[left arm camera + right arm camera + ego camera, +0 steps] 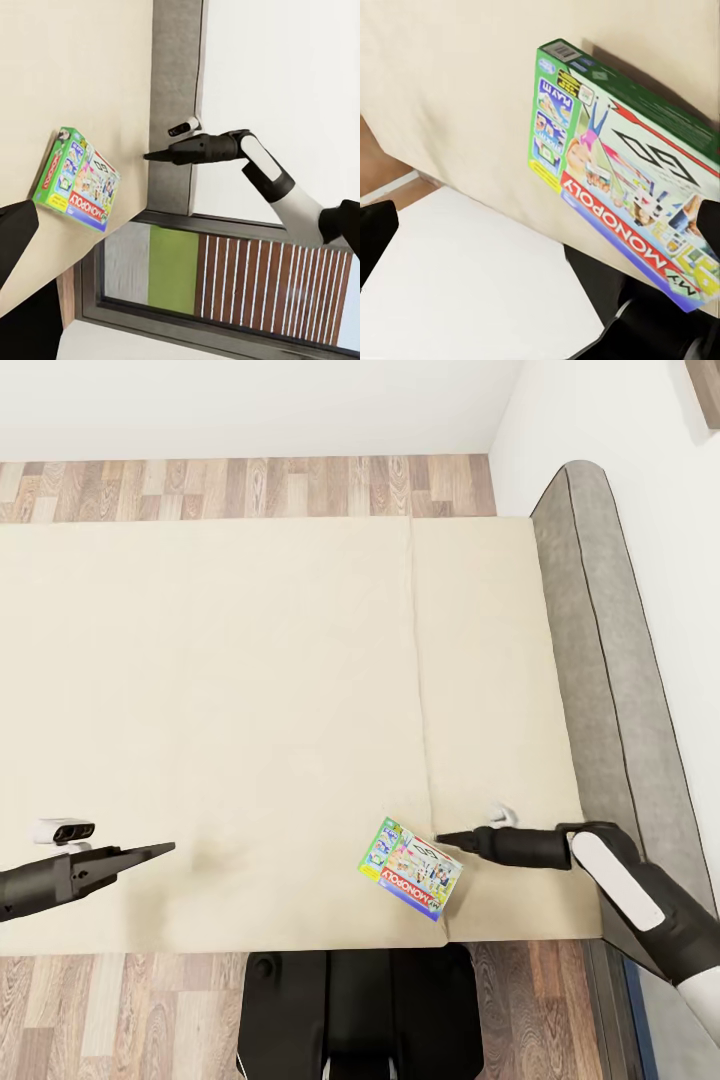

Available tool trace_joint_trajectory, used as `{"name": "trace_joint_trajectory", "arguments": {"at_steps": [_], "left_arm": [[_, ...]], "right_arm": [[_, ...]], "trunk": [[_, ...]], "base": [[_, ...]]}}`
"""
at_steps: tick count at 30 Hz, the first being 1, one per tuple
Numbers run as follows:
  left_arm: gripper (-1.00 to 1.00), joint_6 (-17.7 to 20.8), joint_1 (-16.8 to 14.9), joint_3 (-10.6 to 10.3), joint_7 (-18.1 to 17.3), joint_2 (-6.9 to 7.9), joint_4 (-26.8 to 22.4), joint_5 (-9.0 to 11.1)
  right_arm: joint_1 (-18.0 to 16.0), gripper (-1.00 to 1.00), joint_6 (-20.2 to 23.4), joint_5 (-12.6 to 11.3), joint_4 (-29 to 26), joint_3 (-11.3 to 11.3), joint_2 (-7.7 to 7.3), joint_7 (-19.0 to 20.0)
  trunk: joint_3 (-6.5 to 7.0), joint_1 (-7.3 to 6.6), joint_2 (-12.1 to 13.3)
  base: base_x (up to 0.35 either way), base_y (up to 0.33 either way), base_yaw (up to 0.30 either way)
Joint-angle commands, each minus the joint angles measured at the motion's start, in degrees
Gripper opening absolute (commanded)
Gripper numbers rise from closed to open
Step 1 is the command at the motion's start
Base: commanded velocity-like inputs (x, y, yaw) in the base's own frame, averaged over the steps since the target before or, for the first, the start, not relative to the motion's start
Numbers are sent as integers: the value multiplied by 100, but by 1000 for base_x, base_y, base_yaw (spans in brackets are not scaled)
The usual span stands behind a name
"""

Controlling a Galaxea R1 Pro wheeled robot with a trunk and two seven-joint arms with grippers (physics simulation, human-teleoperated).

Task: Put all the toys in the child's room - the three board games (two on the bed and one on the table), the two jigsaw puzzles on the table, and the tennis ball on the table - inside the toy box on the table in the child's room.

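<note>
One board game, a white Monopoly box [410, 867] with a green and blue border, lies on the beige mattress of the bed [250, 690], near its front edge and towards the headboard end. The left wrist view shows the box [76, 180] too, and it is close up in the right wrist view [622, 172]. My right gripper [445, 840] hovers just right of the box and points at it. Its fingertips [375, 229] stand far apart at that frame's edges, so it is open and holds nothing. My left gripper [165, 849] hangs over the mattress far to the left, open and empty.
A grey headboard [600, 660] runs along the bed's right end against a white wall. Wood-plank floor [250, 485] lies beyond the bed and in front of it. My dark base [360, 1010] stands at the bed's front edge. A dark-framed window [225, 292] appears past the bed.
</note>
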Motion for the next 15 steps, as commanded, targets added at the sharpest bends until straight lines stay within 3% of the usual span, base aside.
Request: {"name": "trace_joint_trajectory", "arguments": {"at_steps": [1, 8, 15], "left_arm": [[100, 61, -1, -1, -22, 2, -1, -4], [100, 60, -1, -1, -22, 2, -1, -3], [100, 60, 0, 5, -22, 2, -1, 1]], "right_arm": [[24, 100, -12, 33, -7, -6, -11, 46], [239, 100, -83, 17, -39, -159, -40, 56], [392, 100, -83, 15, -53, -535, -43, 57]], "trunk": [[-6, 4, -9], [-6, 4, -9], [-6, 4, -9]], "base": [[0, 0, 0], [0, 0, 0], [0, 0, 0]]}}
